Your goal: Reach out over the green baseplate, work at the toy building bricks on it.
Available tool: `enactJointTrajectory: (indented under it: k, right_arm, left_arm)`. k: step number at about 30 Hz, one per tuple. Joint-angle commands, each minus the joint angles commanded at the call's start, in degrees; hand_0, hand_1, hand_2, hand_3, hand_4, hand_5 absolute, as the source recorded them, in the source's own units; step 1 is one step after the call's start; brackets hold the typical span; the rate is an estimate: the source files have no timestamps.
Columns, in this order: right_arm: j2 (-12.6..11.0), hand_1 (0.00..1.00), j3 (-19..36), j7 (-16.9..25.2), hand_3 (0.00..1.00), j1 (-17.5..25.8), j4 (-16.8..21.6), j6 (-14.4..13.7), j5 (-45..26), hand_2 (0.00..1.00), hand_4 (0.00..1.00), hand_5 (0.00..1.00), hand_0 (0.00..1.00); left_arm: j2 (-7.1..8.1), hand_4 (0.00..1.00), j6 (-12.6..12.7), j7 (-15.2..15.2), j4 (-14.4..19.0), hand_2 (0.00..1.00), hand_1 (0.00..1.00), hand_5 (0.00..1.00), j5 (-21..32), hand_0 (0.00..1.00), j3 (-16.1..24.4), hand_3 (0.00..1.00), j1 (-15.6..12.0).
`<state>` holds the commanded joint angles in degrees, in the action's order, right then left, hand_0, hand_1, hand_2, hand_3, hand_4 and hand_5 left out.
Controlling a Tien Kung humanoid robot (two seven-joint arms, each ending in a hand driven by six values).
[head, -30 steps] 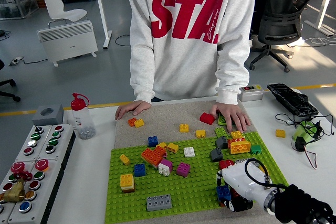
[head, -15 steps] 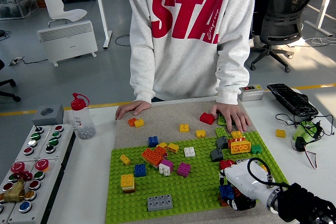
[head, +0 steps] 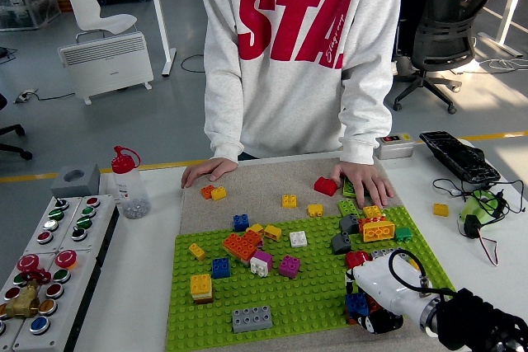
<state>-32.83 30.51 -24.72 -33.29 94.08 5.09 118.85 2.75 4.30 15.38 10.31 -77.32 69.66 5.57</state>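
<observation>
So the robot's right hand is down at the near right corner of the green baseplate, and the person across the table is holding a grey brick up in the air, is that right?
Not quite. The head view shows the person's hands resting flat on the table's far side, holding nothing up; the grey brick sits on the green baseplate. The right hand is indeed at the baseplate's near right corner.

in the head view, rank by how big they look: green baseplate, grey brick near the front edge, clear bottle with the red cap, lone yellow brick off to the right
1. green baseplate, by far the largest
2. clear bottle
3. grey brick, though it sits nearer the camera, which flatters it
4. yellow brick, the smallest
</observation>
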Motion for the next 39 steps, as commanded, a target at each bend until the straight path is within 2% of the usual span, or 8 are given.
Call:
enactJointTrajectory:
  k: [19, 27, 39]
  right_arm:
    - [0.0, 0.248, -0.2, -1.0, 0.525, 0.0, -0.1, 1.9, 0.9, 0.53, 0.641, 0.194, 0.057]
    - [-0.1, 0.264, 0.0, -1.3, 0.553, 0.1, 0.3, 3.2, 1.4, 0.559, 0.689, 0.208, 0.072]
    - [-0.1, 0.273, 0.1, -1.4, 0.583, 0.3, 0.5, 3.0, 2.2, 0.588, 0.72, 0.222, 0.087]
  left_arm:
    - [-0.02, 0.358, 0.0, 0.0, 0.0, 0.685, 0.699, 0.998, 0.0, 0.689, 0.0, 0.624, 0.0]
    - [-0.03, 0.358, 0.0, 0.0, 0.0, 0.685, 0.699, 0.998, 0.0, 0.689, 0.0, 0.623, 0.0]
    - [-0.07, 0.359, 0.0, 0.1, 0.0, 0.686, 0.699, 0.998, -0.2, 0.689, 0.1, 0.624, -0.2]
